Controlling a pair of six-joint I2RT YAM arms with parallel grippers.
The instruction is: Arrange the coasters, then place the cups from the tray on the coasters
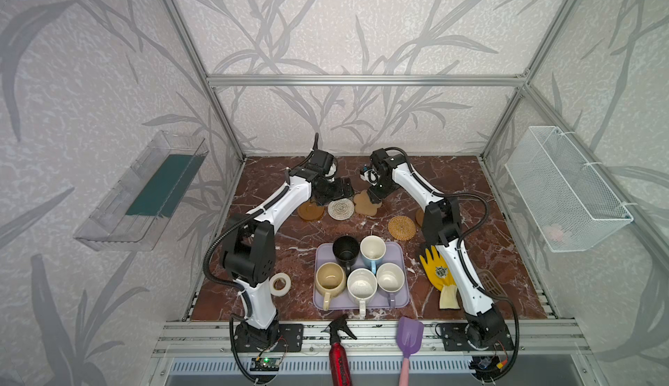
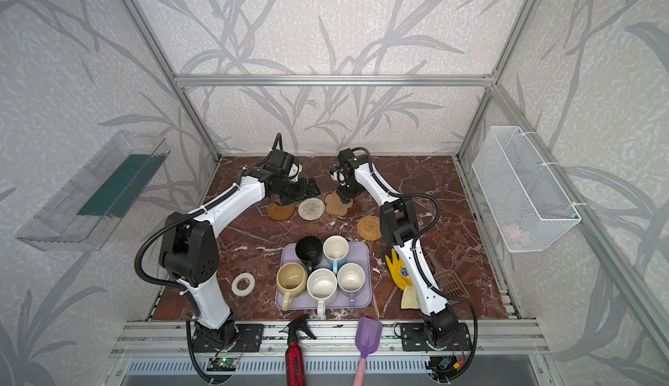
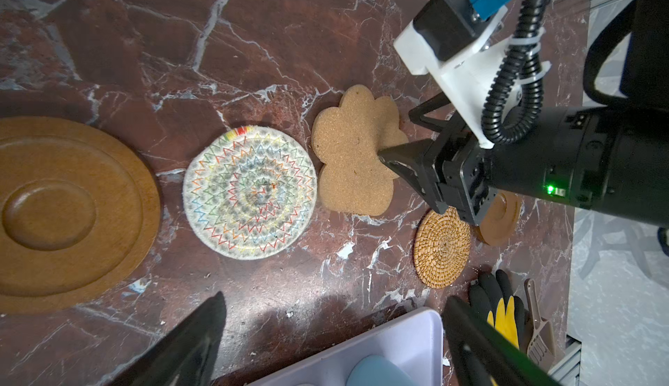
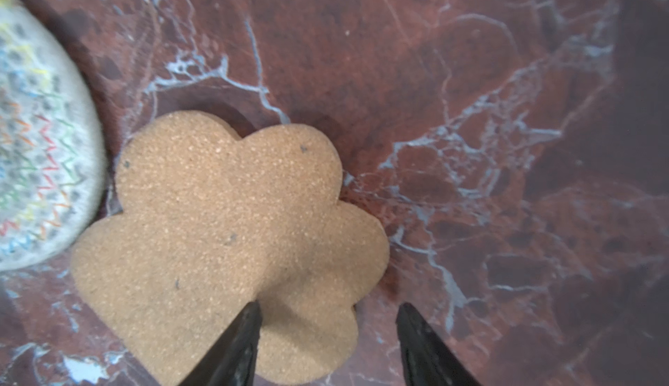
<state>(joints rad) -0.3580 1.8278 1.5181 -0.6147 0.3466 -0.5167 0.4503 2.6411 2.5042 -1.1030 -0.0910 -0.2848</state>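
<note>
My right claw (image 4: pixel 329 305), jaws apart, straddles an edge of the flower coaster (image 4: pixel 217 228), three o'clock of the woven coaster (image 1: pixel 340 208); my left claw (image 3: pixel 335 296) hangs wide open.

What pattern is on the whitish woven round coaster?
Woven round coaster: multicoloured zigzag rings, best in left wrist view.

I am noting pale grey leaf-patterned wallpaper (image 1: pixel 362 22) covering the walls, aluminium rails (image 1: pixel 362 80) framing them. Red-brown, white-veined marble tabletop (image 1: pixel 452 170) is lying beneath left gripper (image 1: pixel 344 189) and right gripper (image 1: pixel 373 198). Clear wall bin (image 1: pixel 144 192) is hanging out past the left gripper; white wire basket (image 1: pixel 568 192) out past the right gripper.
</note>
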